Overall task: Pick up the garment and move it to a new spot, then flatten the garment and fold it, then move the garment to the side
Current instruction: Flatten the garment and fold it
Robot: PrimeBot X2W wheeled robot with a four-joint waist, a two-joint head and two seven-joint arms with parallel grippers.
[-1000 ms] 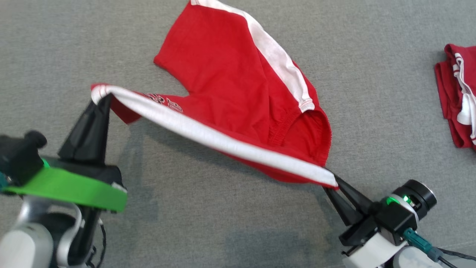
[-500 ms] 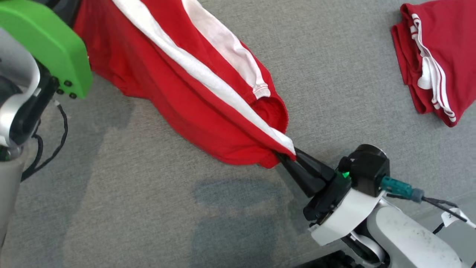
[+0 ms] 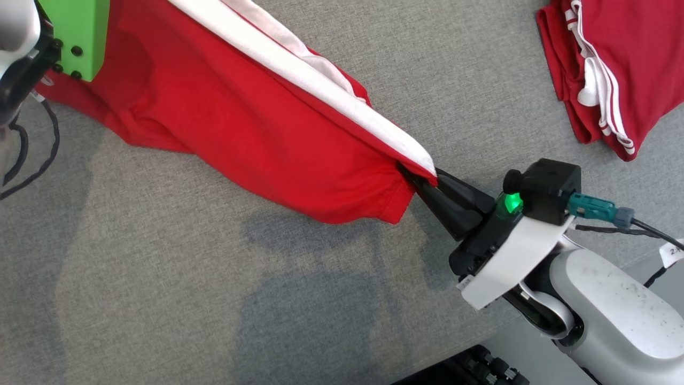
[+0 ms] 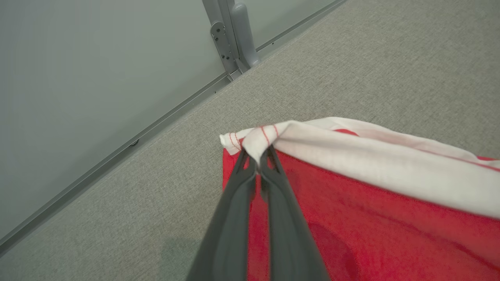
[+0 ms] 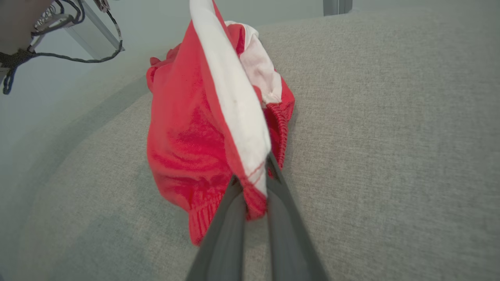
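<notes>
Broadly, a grey woven surface [image 3: 160, 299] runs under everything in the head view. Above the upper-left part of that surface hangs the red garment [image 3: 224, 123], pulled out between the two arms. Its white side stripe [image 3: 320, 85] forms the taut top edge, and the red cloth sags below it in soft folds. A shadow lies on the surface beneath the sagging fold; whether the cloth touches the surface there cannot be told.

At the surface's upper-right corner lies a second red garment [image 3: 630, 64] with thin white stripes, folded and well apart from the held one. The pale right forearm [image 3: 604, 305] comes in over the surface's lower-right edge. The green housing [image 3: 75, 32] of the left arm sits over the surface's upper-left corner, in front of the red cloth, with a black cable [image 3: 32, 166] looping just below it.

The right gripper [image 3: 427, 184] is clamped on the lower end of the white stripe, its dark fingers pressed together with the hem between them. In the left wrist view the left gripper [image 4: 256, 156] is likewise pinched tight on the stripe's other end, with a puckered white corner poking past its tips. A small green light [image 3: 512, 202] glows on the right wrist.
</notes>
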